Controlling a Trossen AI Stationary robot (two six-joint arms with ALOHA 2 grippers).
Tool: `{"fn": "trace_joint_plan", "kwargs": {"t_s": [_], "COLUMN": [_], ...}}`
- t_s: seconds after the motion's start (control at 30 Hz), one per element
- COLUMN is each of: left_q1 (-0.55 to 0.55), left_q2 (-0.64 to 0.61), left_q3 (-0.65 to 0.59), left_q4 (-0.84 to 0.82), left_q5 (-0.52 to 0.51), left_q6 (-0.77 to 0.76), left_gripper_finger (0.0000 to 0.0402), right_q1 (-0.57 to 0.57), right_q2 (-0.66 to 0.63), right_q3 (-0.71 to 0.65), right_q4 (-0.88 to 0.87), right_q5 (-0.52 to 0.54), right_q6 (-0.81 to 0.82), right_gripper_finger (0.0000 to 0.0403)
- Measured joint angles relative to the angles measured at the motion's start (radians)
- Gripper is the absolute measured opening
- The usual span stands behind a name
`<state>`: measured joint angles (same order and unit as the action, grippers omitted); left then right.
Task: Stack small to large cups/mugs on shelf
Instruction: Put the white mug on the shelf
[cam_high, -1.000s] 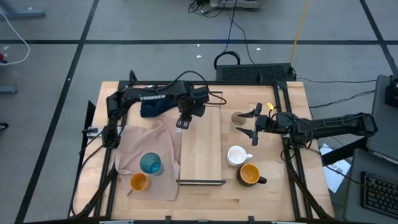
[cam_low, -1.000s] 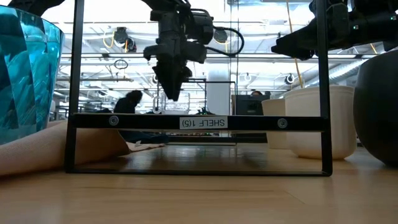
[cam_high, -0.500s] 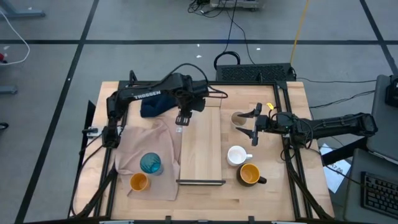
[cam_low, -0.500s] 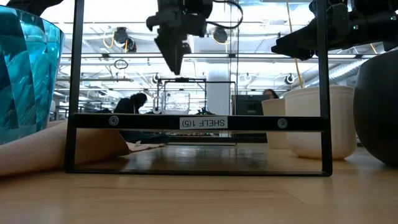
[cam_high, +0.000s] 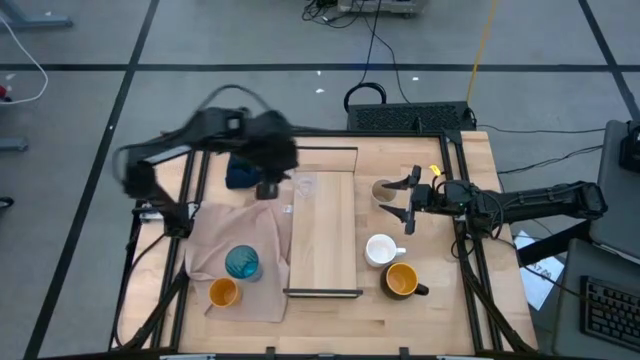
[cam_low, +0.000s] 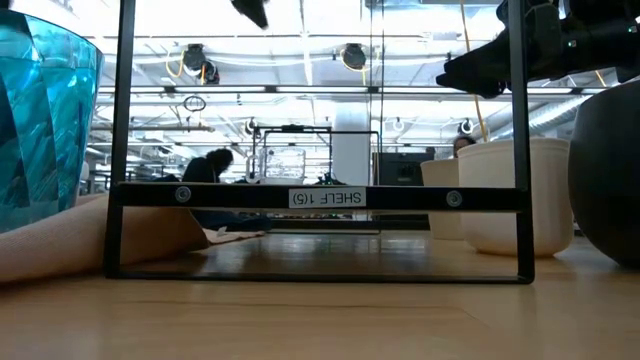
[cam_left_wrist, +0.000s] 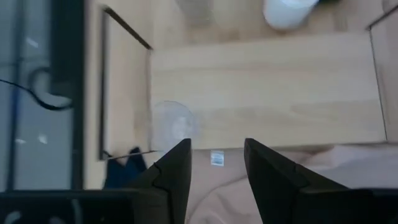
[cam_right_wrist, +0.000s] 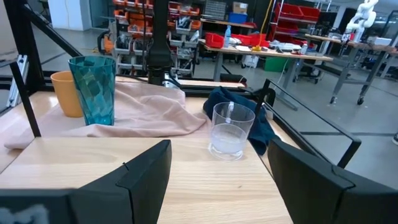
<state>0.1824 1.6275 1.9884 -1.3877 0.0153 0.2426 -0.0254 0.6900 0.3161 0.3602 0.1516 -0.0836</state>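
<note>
The left gripper (cam_left_wrist: 214, 165) has its jaws apart with nothing between them; in its wrist view the clear glass (cam_left_wrist: 174, 121) stands just beyond the fingertips, at the far end of the shelf (cam_left_wrist: 267, 87), upright and free of any grip. From above, this gripper (cam_high: 268, 188) hangs blurred over the bench's far left part, beside a dark blue cloth (cam_high: 240, 172), with the glass (cam_high: 305, 184) a little to its right on the shelf (cam_high: 325, 240).

The right gripper (cam_high: 408, 200) also has its jaws spread and empty (its wrist view shows the two dark fingers wide apart, the glass (cam_right_wrist: 231, 129) well beyond them). It hovers just right of the shelf, next to the beige-grey cup (cam_high: 383, 190).

Nearer along that side stand the white mug (cam_high: 380, 249) and the dark-handled orange mug (cam_high: 401, 280), close together on the bare bench (cam_high: 450, 300). On the other side of the shelf, the teal ribbed tumbler (cam_high: 242, 263) and the small orange cup (cam_high: 223, 292) sit on a beige cloth (cam_high: 235, 225). In the low view the tumbler (cam_low: 40, 120) fills the left edge, and a label on the shelf frame (cam_low: 327, 197) reads "SHELF".
</note>
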Motion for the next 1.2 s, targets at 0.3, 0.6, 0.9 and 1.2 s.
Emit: {"fn": "trace_joint_plan", "kwargs": {"t_s": [0.3,0.6,0.9,1.2], "left_q1": [-0.178,-0.357,-0.470,-0.545], "left_q2": [-0.441,-0.810,-1.117,-1.260], "left_q3": [-0.385,-0.867,-1.286,-1.563], "left_q4": [0.200,0.468,0.848,1.123], "left_q5": [-0.277,-0.440,-0.476,-0.469], "left_q6": [-0.209,-0.358,-0.374,-0.379], "left_gripper_finger": [0.0150,0.0150,0.0149,0.0150], "right_q1": [0.001,0.001,0.001,0.001], "right_q2": [0.000,0.000,0.000,0.000], "right_q3": [0.000,0.000,0.000,0.000], "right_q4": [0.000,0.001,0.001,0.001], "right_q5": [0.000,0.000,0.000,0.000], "right_q6": [-0.004,0.014,0.019,0.042], "right_gripper_finger": [0.0260,0.0260,0.0260,0.0260]}}
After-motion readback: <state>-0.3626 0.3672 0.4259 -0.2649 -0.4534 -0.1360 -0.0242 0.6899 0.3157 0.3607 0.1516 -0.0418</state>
